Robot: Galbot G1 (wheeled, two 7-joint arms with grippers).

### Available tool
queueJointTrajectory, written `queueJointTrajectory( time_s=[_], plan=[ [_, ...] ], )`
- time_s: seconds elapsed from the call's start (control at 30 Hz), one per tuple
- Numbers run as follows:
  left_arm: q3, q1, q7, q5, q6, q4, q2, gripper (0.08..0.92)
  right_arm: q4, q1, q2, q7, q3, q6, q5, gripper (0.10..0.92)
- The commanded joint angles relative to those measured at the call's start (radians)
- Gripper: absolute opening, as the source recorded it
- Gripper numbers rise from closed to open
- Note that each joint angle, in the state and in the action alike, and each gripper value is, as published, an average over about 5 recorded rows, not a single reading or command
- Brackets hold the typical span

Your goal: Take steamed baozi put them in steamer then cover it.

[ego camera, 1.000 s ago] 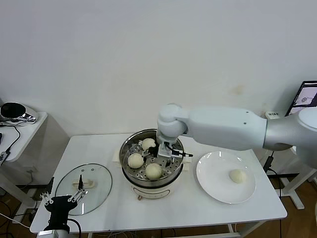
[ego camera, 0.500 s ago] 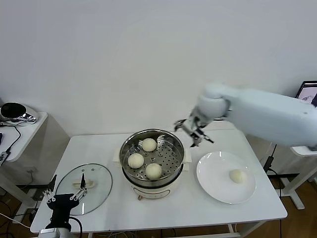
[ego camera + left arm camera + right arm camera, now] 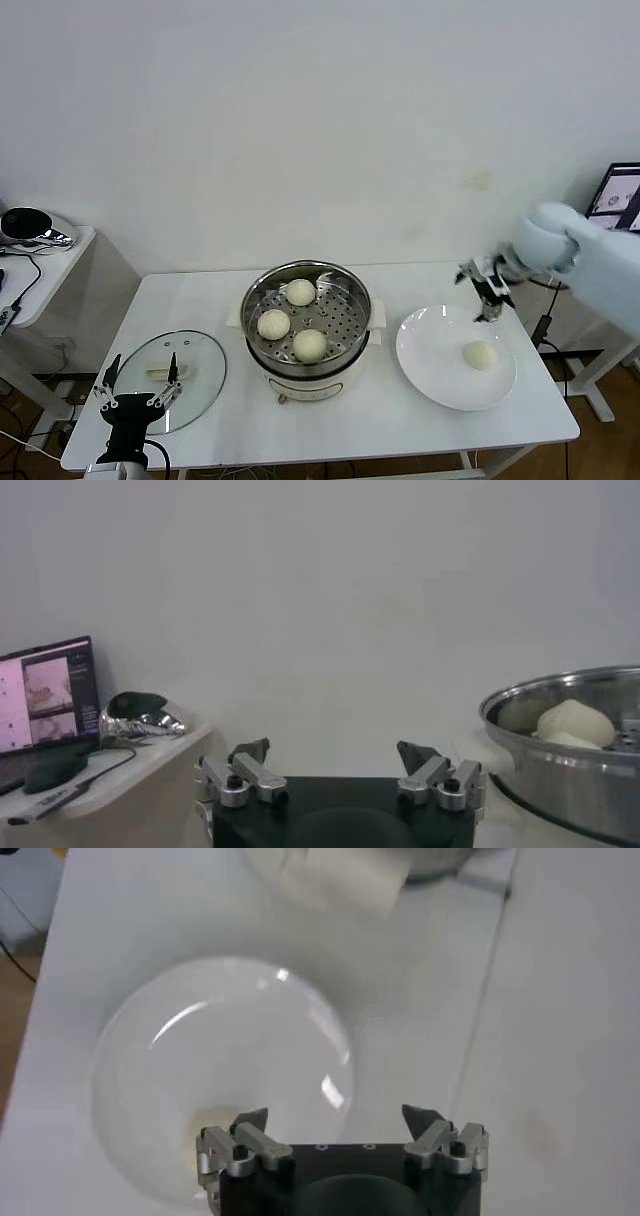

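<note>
White plate (image 3: pixel 440 375) holds one bun (image 3: pixel 481 354), just below the right gripper (image 3: pixel 487 291), which hovers wide open and empty; left gripper (image 3: pixel 135 400) open, parked beside the lid (image 3: pixel 195 365).

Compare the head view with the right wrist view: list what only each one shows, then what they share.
Only the head view: the three baozi in the steamer, the fourth baozi on the plate, the cover lying on the table, and the left gripper open at the near edge by the cover.
Only the right wrist view: nothing I can name with certainty.
Both: the steamer's edge, the plate, the table, and the right gripper, open and empty above the plate's far edge.
</note>
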Motion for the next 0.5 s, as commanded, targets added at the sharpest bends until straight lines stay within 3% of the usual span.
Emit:
queueJointTrajectory(
  time_s=[0.03, 0.5],
  plan=[
    [0.001, 0.006, 0.000, 0.006, 0.002, -0.005, -0.004, 0.823, -0.129, -0.331, -0.034, -0.017, 0.275, 0.042, -0.119, 0.823],
    [-0.015, 0.031, 0.000, 0.012, 0.002, -0.014, -0.016, 0.823, -0.247, -0.413, 0.109, 0.004, 0.316, 0.056, -0.185, 0.823]
  ],
)
